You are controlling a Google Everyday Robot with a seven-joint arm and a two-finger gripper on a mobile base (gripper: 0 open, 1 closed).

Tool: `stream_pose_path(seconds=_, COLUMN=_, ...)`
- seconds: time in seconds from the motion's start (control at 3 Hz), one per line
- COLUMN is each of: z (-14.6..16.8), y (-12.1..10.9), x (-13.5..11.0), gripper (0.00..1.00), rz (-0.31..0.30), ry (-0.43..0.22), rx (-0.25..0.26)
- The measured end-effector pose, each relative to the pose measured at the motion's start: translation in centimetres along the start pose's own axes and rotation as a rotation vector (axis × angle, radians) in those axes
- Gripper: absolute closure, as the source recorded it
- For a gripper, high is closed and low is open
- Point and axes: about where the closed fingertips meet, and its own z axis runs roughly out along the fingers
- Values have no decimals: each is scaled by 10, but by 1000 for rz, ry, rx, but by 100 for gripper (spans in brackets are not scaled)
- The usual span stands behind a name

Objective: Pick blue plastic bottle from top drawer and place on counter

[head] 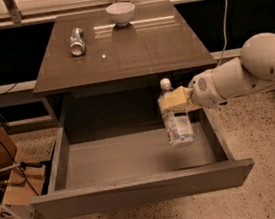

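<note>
The blue plastic bottle (175,117), clear with a white cap and a white-and-dark label, hangs upright in the air above the right part of the open top drawer (134,157). My gripper (175,99) is shut on the bottle's upper part, its yellowish fingers (176,98) wrapped around it, with the white arm reaching in from the right. The bottle is clear of the drawer floor and sits just below and in front of the front edge of the counter (129,49).
A crushed silver can (76,41) lies at the counter's back left and a white bowl (121,13) stands at its back middle. A cardboard box (5,179) with cables sits on the floor at the left. The drawer's front panel (143,191) juts out.
</note>
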Motion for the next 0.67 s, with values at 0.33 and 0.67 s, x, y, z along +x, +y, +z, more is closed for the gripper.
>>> stream_pose_path(seconds=0.33, z=-53, y=5, x=-44, gripper=100, rz=-126, ry=-94, rx=-46)
stream_pose_path(seconds=0.67, z=-94, y=13, x=-108, gripper=100, rz=-221, ry=-183, rx=-28)
